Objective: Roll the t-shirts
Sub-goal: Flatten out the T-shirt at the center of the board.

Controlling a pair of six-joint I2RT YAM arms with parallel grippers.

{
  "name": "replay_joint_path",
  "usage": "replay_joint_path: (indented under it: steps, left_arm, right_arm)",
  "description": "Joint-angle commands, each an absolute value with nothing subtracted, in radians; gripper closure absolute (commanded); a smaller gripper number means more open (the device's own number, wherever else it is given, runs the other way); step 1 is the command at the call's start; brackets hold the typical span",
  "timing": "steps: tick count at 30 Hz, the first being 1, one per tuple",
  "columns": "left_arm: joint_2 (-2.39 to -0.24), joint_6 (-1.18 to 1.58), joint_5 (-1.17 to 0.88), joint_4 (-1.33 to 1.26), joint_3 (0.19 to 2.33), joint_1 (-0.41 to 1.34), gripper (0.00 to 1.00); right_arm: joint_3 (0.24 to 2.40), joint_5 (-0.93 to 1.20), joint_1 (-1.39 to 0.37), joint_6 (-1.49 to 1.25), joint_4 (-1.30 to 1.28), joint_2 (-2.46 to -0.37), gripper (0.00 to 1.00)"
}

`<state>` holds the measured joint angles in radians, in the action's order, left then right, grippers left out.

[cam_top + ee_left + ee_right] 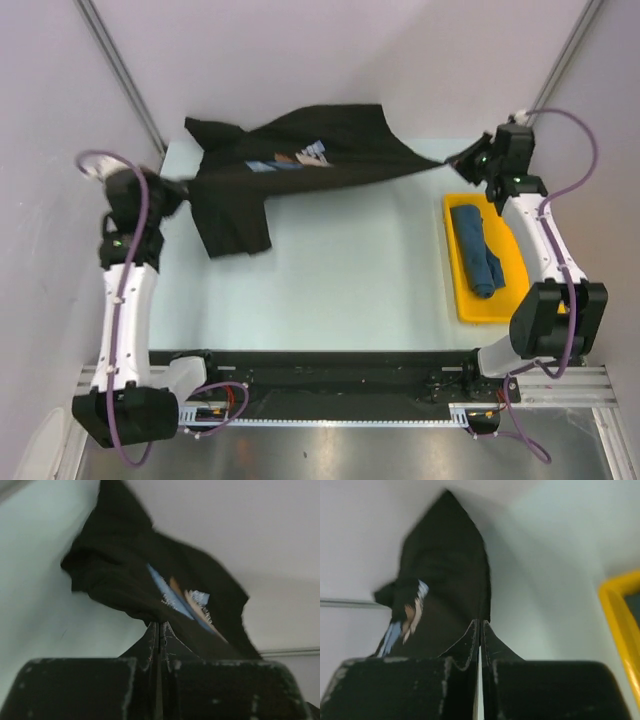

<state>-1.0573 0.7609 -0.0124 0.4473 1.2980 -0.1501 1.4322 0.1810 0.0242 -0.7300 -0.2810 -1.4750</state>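
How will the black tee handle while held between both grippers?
Likely floppy: the black t-shirt wrinkles and one end droops by the left gripper. Probably light, since two pinched edges carry it. It may bunch if the right gripper slackens.

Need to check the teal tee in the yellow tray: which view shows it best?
Top external: the whole teal t-shirt lies in the yellow tray. Right wrist shows only the tray's rim and a dark sliver inside; left wrist shows neither.

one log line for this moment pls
left gripper: shut on black tee | right gripper: shut on black tee | black tee: stretched between them | blue tee: in tray
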Motion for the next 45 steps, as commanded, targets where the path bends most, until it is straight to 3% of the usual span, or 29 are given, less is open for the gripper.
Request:
replay_joint_path:
  steps: [1, 6, 9, 11, 15, 17, 19, 20, 24, 28, 33, 39, 45]
  left_arm:
    - [-0.982, 0.814, -0.002, 0.411, 0.918, -0.158, 1.0]
    - [-1.025, 0.883, -0.029, 0.301, 0.604, -0.163, 1.0]
    - [-1.058, 0.902, -0.022, 0.27, 0.513, -0.164, 0.99]
    - [-1.062, 0.897, -0.003, 0.275, 0.493, -0.164, 0.94]
    - [-1.046, 0.815, -0.017, 0.265, 0.5, -0.163, 0.75]
    - [-1.02, 0.789, -0.037, 0.296, 0.511, -0.138, 0.49]
    - [-0.95, 0.762, 0.03, 0.339, 0.522, -0.095, 0.31]
    - [-0.921, 0.761, 0.06, 0.382, 0.519, -0.027, 0.29]
    - [-0.806, 0.883, 0.24, 0.494, 0.48, 0.2, 0.3]
    - [-0.773, 1.008, 0.379, 0.537, 0.443, 0.373, 0.46]
    - [-0.929, 0.988, 0.455, 0.511, 0.491, 0.445, 0.57]
    - [-1.101, 1.009, 0.505, 0.515, 0.535, 0.511, 0.55]
    - [-1.149, 1.008, 0.522, 0.479, 0.526, 0.522, 0.44]
  right_arm:
    - [1.312, 0.126, -0.023, -0.635, -0.339, -1.552, 1.0]
    - [1.236, 0.081, -0.075, -0.6, -0.337, -1.709, 1.0]
    - [1.207, 0.051, -0.084, -0.592, -0.336, -1.778, 1.0]
    - [1.19, 0.032, -0.086, -0.591, -0.339, -1.805, 1.0]
    - [1.183, 0.009, -0.087, -0.581, -0.327, -1.813, 1.0]
    - [1.183, 0.011, -0.087, -0.581, -0.311, -1.806, 1.0]
    - [1.183, 0.008, -0.089, -0.58, -0.307, -1.799, 1.0]
    - [1.183, 0.003, -0.095, -0.58, -0.305, -1.795, 1.0]
    - [1.183, 0.0, -0.101, -0.578, -0.307, -1.776, 1.0]
    - [1.183, 0.002, -0.106, -0.575, -0.308, -1.756, 1.0]
    - [1.183, 0.005, -0.106, -0.565, -0.311, -1.741, 1.0]
    - [1.183, 0.026, -0.101, -0.564, -0.301, -1.743, 1.0]
    - [1.183, 0.038, -0.098, -0.56, -0.293, -1.749, 1.0]
